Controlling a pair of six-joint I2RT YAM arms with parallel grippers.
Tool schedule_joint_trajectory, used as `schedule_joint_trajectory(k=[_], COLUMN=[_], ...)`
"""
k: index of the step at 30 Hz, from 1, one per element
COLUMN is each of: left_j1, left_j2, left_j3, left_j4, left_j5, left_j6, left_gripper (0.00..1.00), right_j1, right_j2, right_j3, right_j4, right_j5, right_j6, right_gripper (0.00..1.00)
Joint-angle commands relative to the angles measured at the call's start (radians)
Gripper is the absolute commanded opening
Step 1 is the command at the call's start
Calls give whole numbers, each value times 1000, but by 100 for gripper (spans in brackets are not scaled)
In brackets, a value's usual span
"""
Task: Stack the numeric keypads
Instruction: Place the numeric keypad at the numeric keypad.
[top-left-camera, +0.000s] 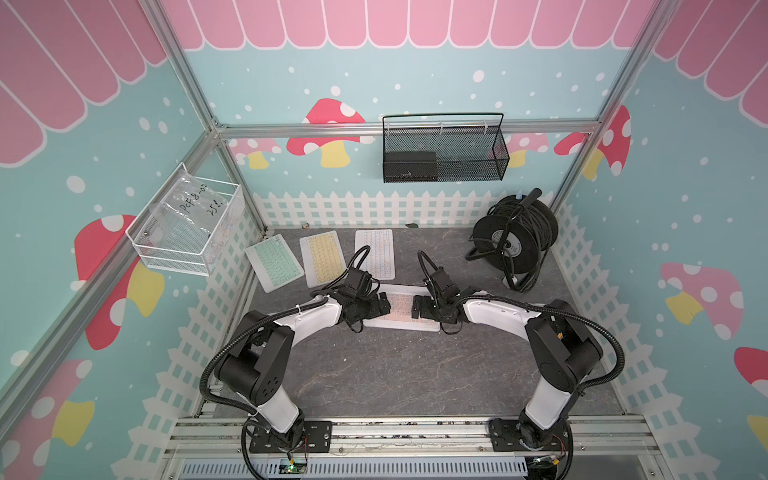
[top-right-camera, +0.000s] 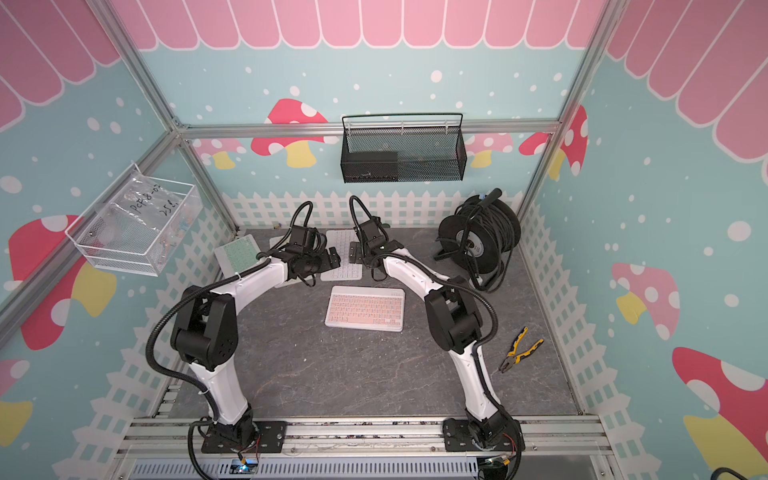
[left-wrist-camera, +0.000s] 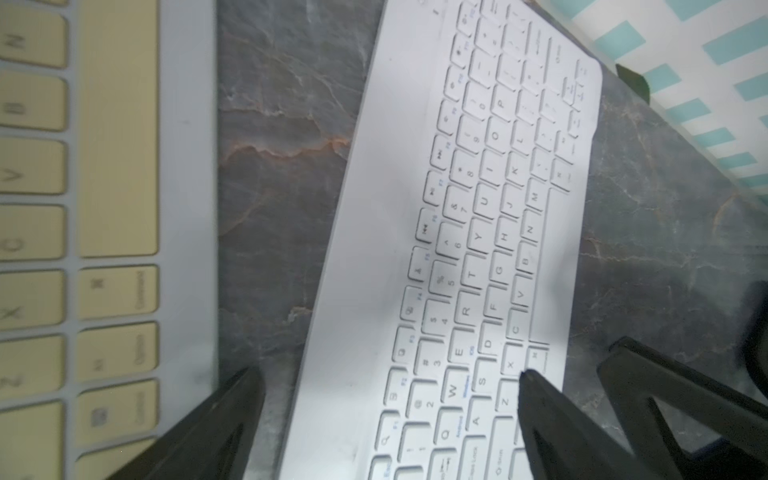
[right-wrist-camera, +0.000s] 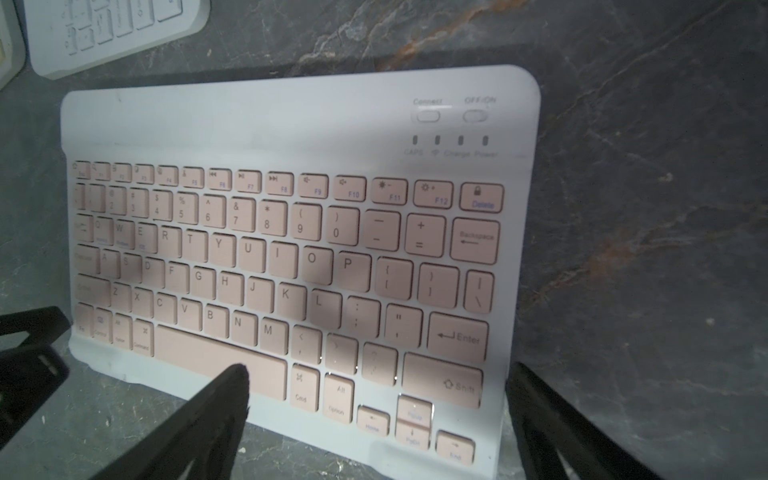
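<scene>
At centre frame in both top views we see the pink keypad (top-left-camera: 401, 305) lying flat on the grey table (top-left-camera: 415, 374). Toward the upper left, near the back fence, the mint keypad (top-left-camera: 274, 262), yellow keypad (top-left-camera: 323, 257) and white keypad (top-left-camera: 376, 253) lie side by side. In a top view the left gripper (top-left-camera: 383, 306) and right gripper (top-left-camera: 417, 307) face each other over the pink keypad's ends, though the top views disagree on this. Both wrist views show us fingers spread wide, clamping nothing: white keys under the left, pink under the right. We see a black cable reel (top-left-camera: 515, 232) at upper right.
</scene>
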Motion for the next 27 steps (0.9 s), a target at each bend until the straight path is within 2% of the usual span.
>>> schedule_joint_trajectory(k=[1, 6, 27], left_j1=[-3, -5, -11], left_j2=[-26, 28, 57], left_j3=[25, 40, 37], left_j4=[-36, -32, -7], left_j5=[-57, -25, 6], left_j6=[36, 17, 7], left_gripper=[100, 100, 100], right_j1=[6, 7, 18], right_j2=[17, 21, 31], right_j3=[19, 24, 45], right_j4=[-23, -25, -44], right_j5=[20, 15, 30], right_j6=[8, 9, 8], right_gripper=[98, 98, 99])
